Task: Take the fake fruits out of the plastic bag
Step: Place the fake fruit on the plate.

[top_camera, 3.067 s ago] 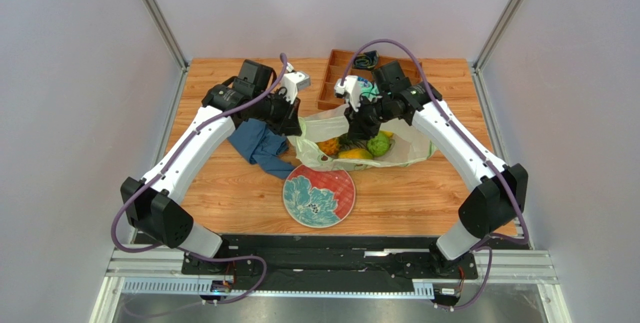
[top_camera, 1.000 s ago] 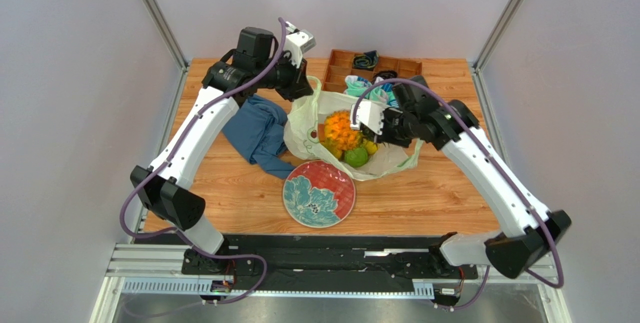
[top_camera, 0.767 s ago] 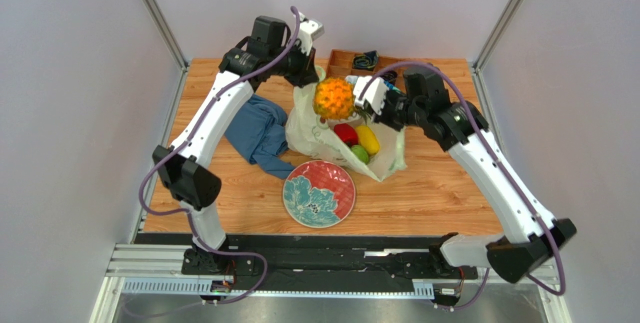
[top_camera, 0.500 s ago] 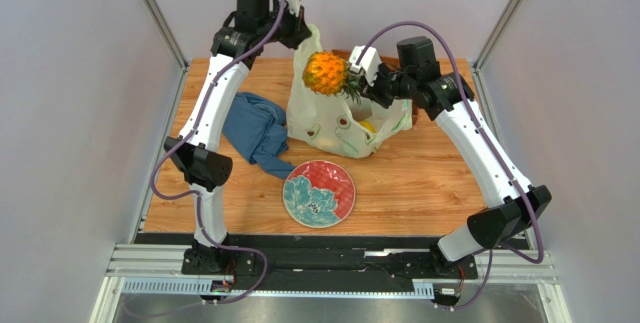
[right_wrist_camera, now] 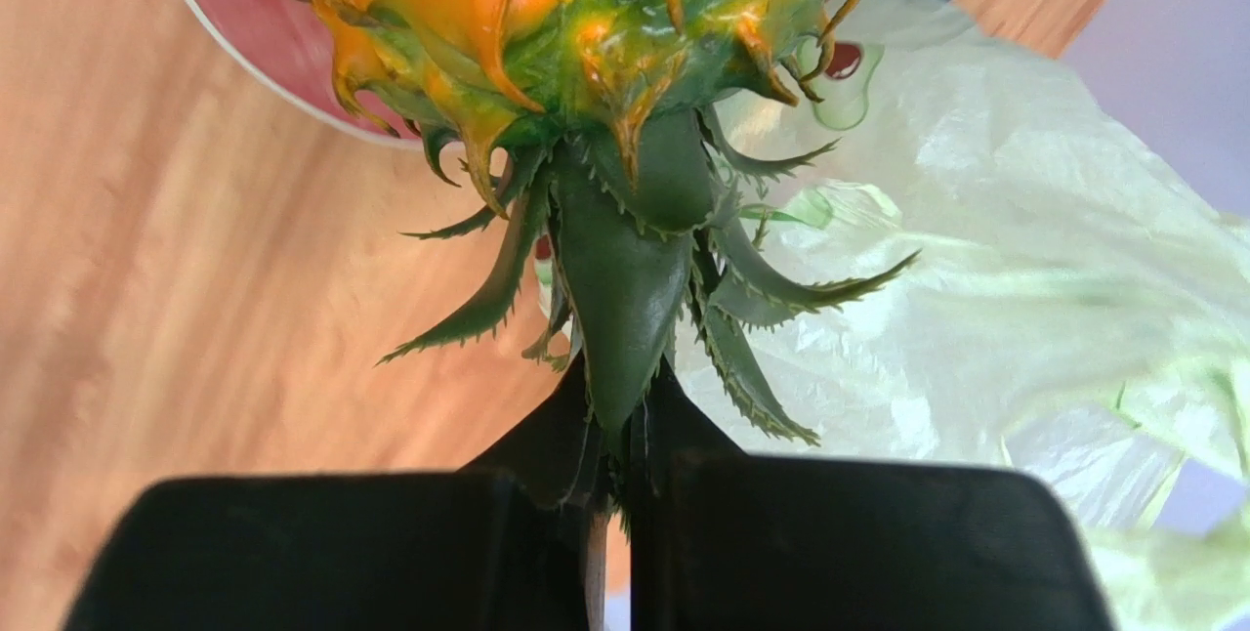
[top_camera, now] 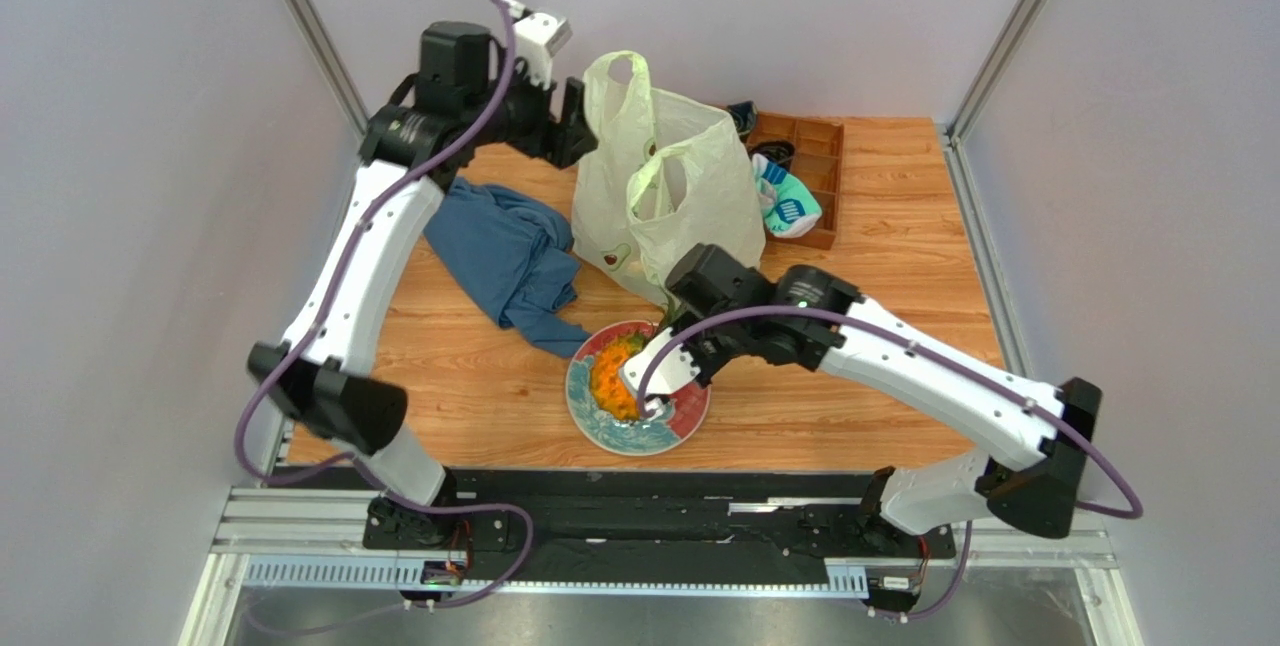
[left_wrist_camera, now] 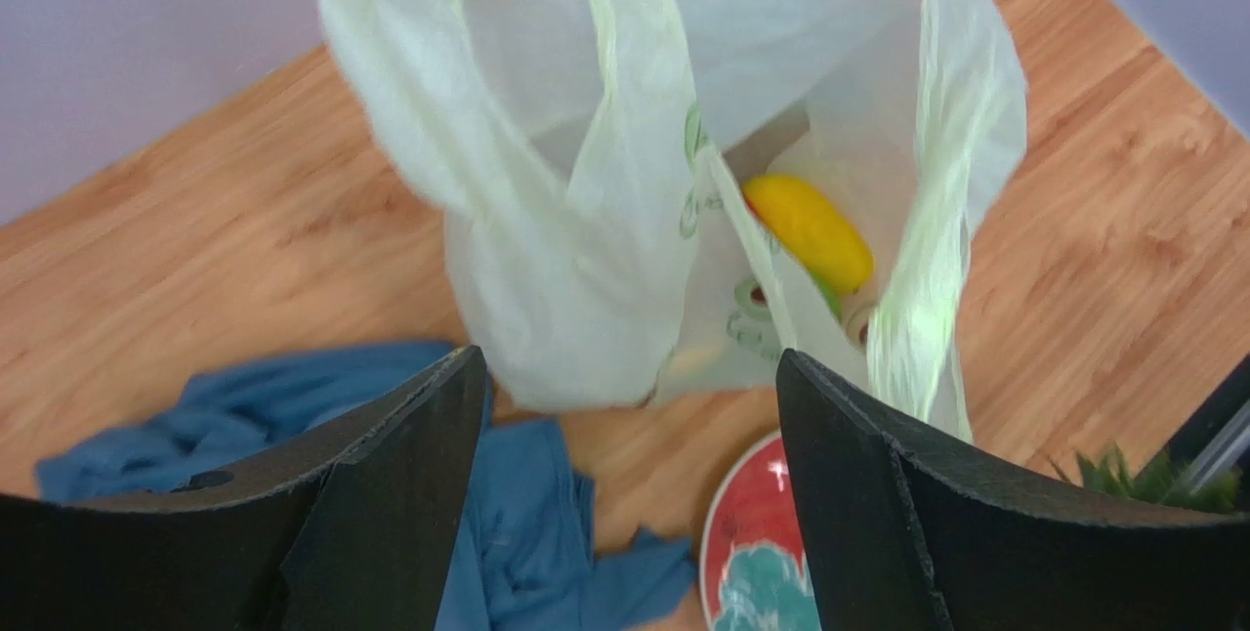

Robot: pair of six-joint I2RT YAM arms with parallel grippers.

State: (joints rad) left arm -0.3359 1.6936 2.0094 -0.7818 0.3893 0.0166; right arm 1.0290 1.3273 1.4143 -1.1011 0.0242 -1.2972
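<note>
From overhead, the left claw hangs high just beside the thin, translucent yellow-green plastic bag, whose loop handles stand upright. The right claw is low over the round red-and-teal plate, with the knobbly orange pineapple at its tip. A crumpled blue cloth lies on the wooden surface below the left claw. The left wrist view shows that claw's black fingers spread wide, released, gripping nothing; beyond them the bag gapes, with a smooth yellow mango inside. In the right wrist view the claw is clenched on the pineapple's spiky green crown, the fruit's body beyond the fingertips, over the plate's rim
</note>
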